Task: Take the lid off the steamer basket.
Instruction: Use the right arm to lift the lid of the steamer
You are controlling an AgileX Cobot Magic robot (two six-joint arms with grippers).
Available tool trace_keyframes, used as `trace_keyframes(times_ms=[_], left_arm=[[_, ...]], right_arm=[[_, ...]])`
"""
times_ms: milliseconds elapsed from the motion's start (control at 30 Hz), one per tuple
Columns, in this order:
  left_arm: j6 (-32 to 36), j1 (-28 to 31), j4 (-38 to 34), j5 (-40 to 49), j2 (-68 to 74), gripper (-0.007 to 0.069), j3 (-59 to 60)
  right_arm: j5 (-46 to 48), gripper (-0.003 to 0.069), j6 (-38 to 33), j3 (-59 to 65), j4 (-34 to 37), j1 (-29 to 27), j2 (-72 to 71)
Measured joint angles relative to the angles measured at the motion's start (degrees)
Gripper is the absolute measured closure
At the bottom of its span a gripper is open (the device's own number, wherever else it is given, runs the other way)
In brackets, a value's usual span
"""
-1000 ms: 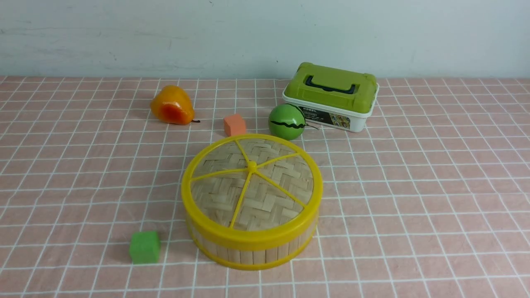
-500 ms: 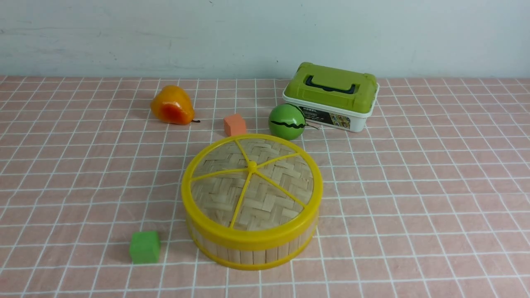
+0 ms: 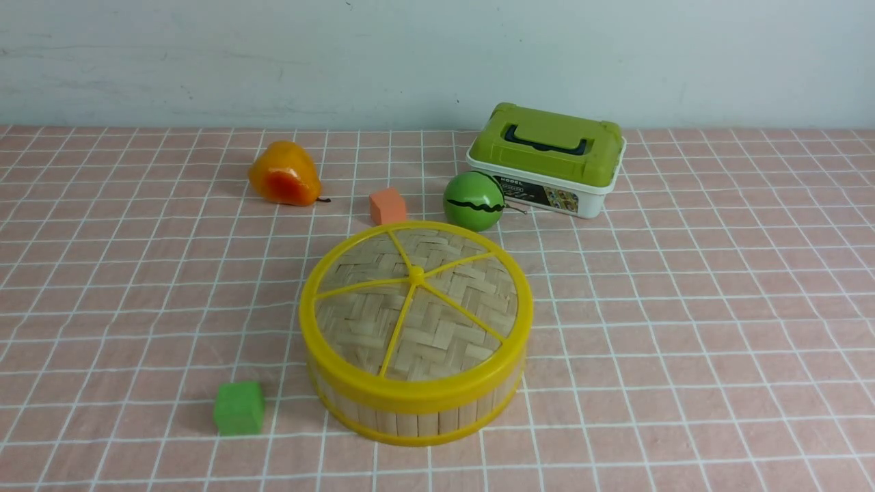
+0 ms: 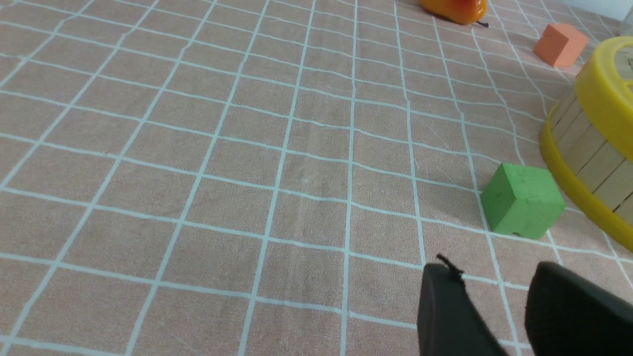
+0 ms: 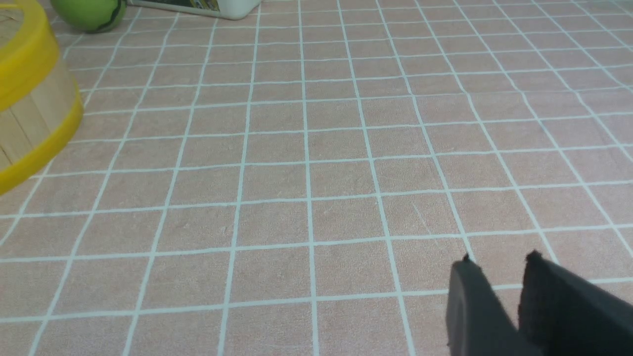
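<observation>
The lid (image 3: 448,335) sits on the basket (image 3: 417,424), so all the lifting is left; both the left gripper (image 4: 494,291) and right gripper (image 5: 499,287) stand slightly apart, holding nothing.

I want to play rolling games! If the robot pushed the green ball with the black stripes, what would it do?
The ball would probably roll, because it looks round. It might wobble or curve, since a thin stem sticks out of one side. It looks shiny too, so it could be a bit slippery to grab.
</observation>
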Motion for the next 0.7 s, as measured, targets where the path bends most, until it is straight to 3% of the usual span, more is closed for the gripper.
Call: trace_keyframes(times_ms=[233,333,367,400,433,500,700], left_arm=[[0.00,0.00,0.00,0.00,0.00,0.0386,0.00],[0.00,0.00,0.00,0.00,0.00,0.0386,0.00],[0.00,0.00,0.00,0.00,0.00,0.0386,0.00],[0.00,0.00,0.00,0.00,0.00,0.0386,0.00],[0.00,0.00,0.00,0.00,0.00,0.0386,0.00],[0.00,0.00,0.00,0.00,0.00,0.0386,0.00],[0.00,0.00,0.00,0.00,0.00,0.0386,0.00]], right_arm=[[0.00,0.0519,1.75,0.00,2.86,0.00,0.00],[0.00,0.0517,12.57,0.00,19.49,0.00,0.00],[0.08,0.0517,13.47,0.07,20.85,0.00,0.00],[0.50,0.0515,20.47,0.33,31.36,0.00,0.00],[0.50,0.0515,21.25,0.33,32.56,0.00,0.00],[0.76,0.0512,27.39,0.45,42.45,0.00,0.00],[-1.04,0.0507,26.36,0.45,42.86,0.00,0.00]])
